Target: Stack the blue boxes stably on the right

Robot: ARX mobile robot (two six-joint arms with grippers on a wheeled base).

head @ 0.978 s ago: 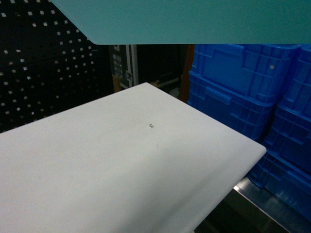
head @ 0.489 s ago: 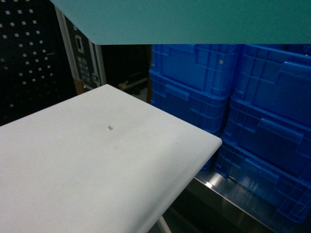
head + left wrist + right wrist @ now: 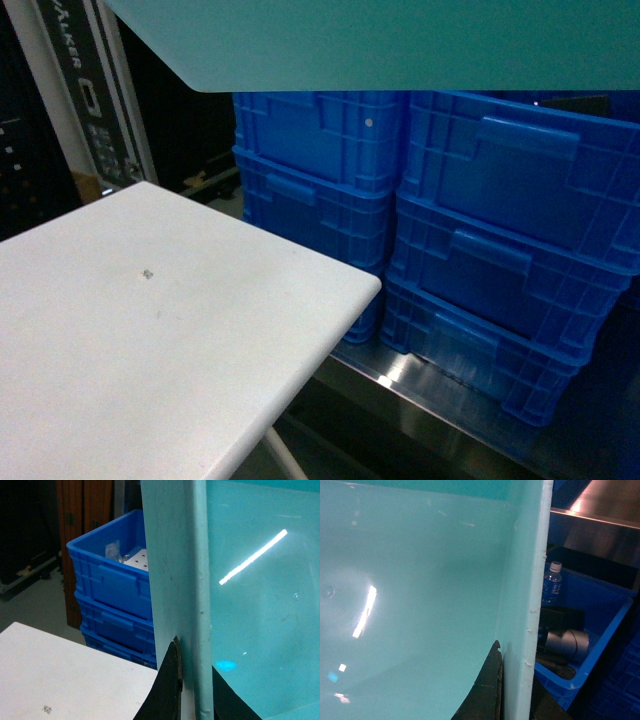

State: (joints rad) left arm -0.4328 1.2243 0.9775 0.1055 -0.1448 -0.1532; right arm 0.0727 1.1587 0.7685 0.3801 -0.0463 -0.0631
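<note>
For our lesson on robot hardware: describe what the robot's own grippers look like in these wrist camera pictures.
Little shows. Each wrist view gives only dark, nearly black fingers, flat with a pointed upper tip: the left gripper and the right gripper. No cables or markings are visible, and the arms themselves are out of view.

Workroom with a white table and stacked dark-blue crates

A white table (image 3: 150, 330) with a rounded corner fills the lower left of the head view; beyond its edge two stacks of dark-blue ribbed crates (image 3: 480, 250) stand side by side on a steel shelf (image 3: 400, 375). Behind the table a dark equipment case (image 3: 90, 100) stands in shadow. The left wrist view shows brown wooden doors (image 3: 85, 510) and grey floor (image 3: 40, 600). One open crate holds a water bottle (image 3: 552, 582).
</note>
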